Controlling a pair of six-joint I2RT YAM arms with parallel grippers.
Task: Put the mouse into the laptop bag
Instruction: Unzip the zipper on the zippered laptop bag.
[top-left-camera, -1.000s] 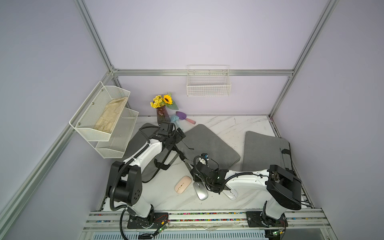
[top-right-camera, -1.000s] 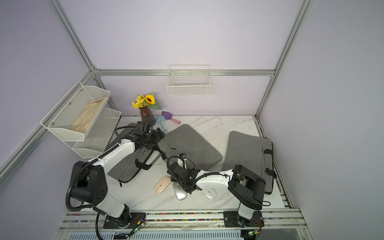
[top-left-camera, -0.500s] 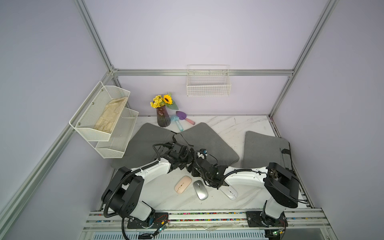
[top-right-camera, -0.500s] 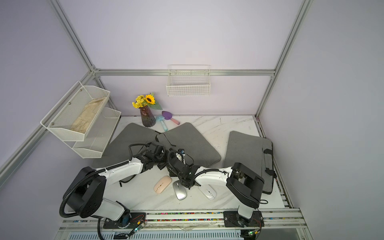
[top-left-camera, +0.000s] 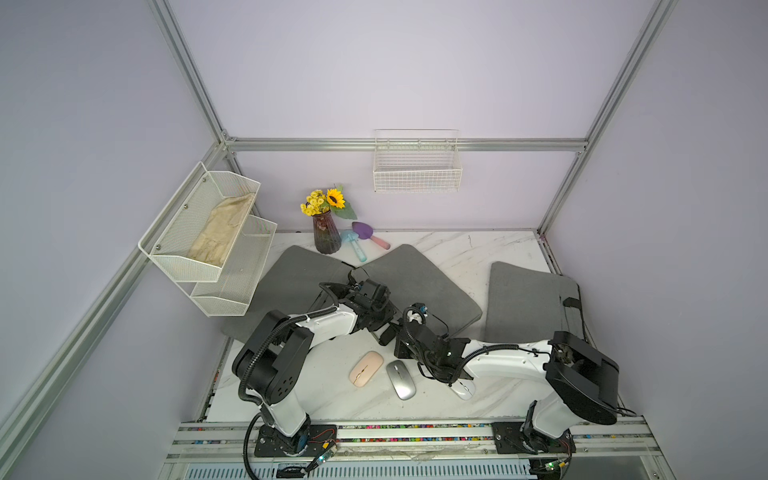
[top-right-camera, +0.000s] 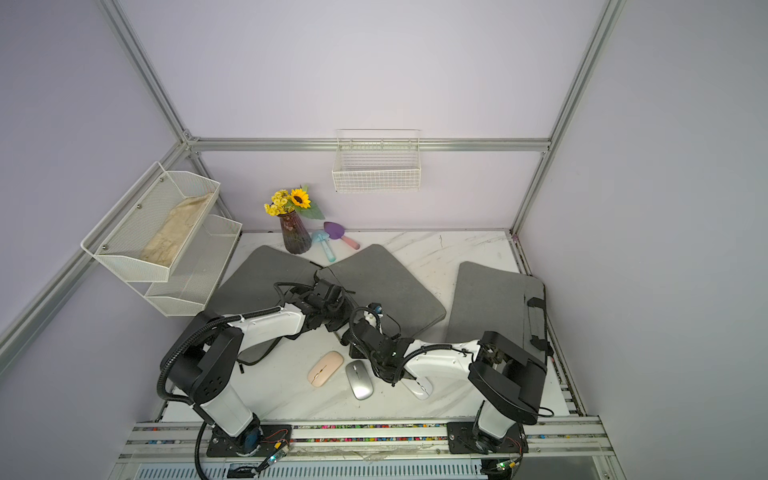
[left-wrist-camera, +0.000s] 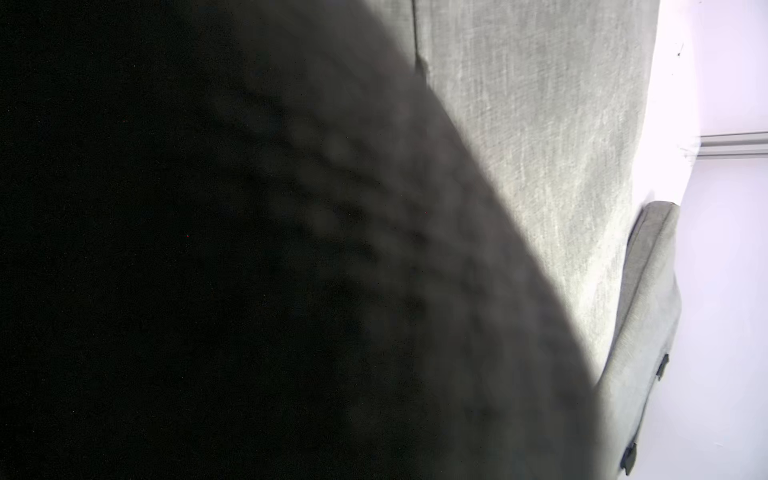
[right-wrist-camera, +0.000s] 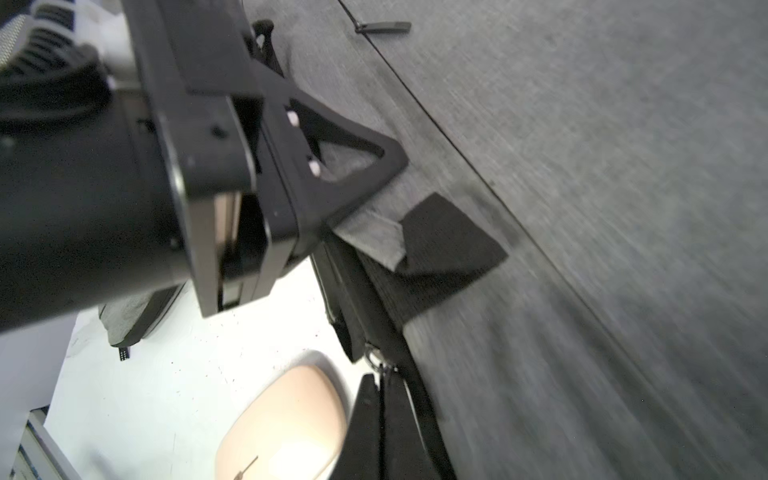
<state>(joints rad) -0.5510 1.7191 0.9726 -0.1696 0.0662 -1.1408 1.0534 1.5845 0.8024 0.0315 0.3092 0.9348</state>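
Observation:
Three mice lie on the marble table in front of the bags: a pink mouse (top-left-camera: 365, 368) (right-wrist-camera: 286, 424), a silver mouse (top-left-camera: 401, 379) and a white mouse (top-left-camera: 463, 388) half under my right arm. The middle grey laptop bag (top-left-camera: 419, 282) (top-right-camera: 386, 286) lies flat behind them. At its front corner my left gripper (top-left-camera: 386, 330) (right-wrist-camera: 332, 220) is shut on the bag's fabric edge. My right gripper (top-left-camera: 395, 343) (right-wrist-camera: 382, 399) is beside it, shut on the zipper pull (right-wrist-camera: 376, 359). The left wrist view is mostly dark, with grey bag fabric (left-wrist-camera: 540, 145) and the pale wall showing at the right.
Another grey bag (top-left-camera: 291, 282) lies at the left and a third (top-left-camera: 528, 299) at the right. A vase of flowers (top-left-camera: 326, 232) and toy shovels (top-left-camera: 365, 235) stand at the back. A mesh shelf (top-left-camera: 208, 241) juts from the left wall.
My left arm swung from the left bag over to the middle bag's front corner and its gripper closed there. The right gripper stayed shut at the same corner.

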